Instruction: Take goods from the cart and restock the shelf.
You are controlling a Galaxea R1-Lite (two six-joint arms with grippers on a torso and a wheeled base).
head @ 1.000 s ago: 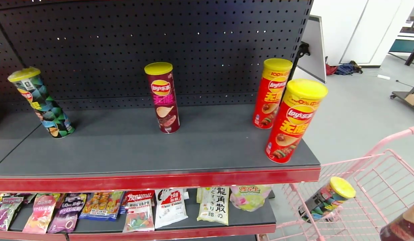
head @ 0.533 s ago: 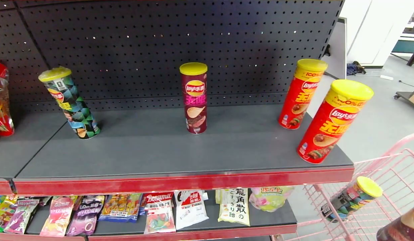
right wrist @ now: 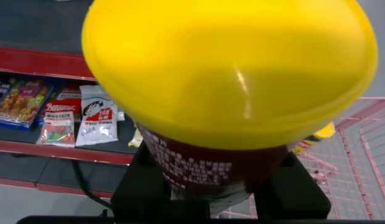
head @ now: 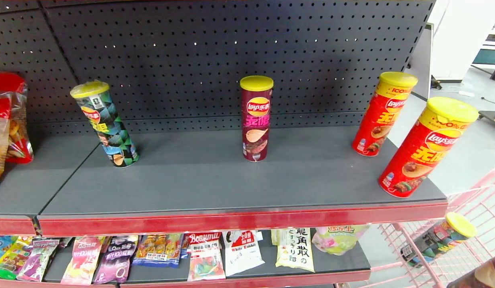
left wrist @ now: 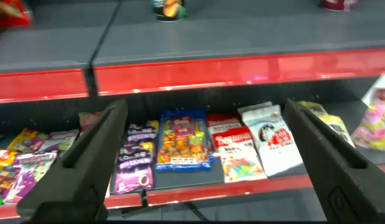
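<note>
— Four chip cans are on the upper shelf (head: pixel 231 180), right?

— Yes. I see a patterned can (head: pixel 105 124), a dark red can (head: pixel 256 119), a back red can (head: pixel 383 114) and a front red can (head: pixel 426 148). They all stand well past both sets of fingers, and none of them is touched.

— What is the right gripper (right wrist: pixel 214 186) doing?

— Its black fingers (right wrist: pixel 139 190) squeeze the held chip can (right wrist: pixel 211 168) low on its sides. This one is dark red too. Its yellow lid (right wrist: pixel 229 68) points away from the fingers, toward the camera.

— Where is the pink cart (right wrist: pixel 366 146)?

— It is just beside those fingers and a bit past them. One more can, the cart can (head: pixel 439 240), lies tilted inside the wire basket, near the held one but not touching it.

— And the left gripper (left wrist: pixel 204 107)?

— Its two fingers (left wrist: pixel 86 162) are spread far apart, with nothing between them.

— What is past them?

— The lower shelf (left wrist: pixel 198 193). The snack bags (left wrist: pixel 183 140) lie in a row there. You can see them through the gap between the fingers. The red shelf edge (left wrist: pixel 242 71) runs across, farther out than the fingertips.
</note>
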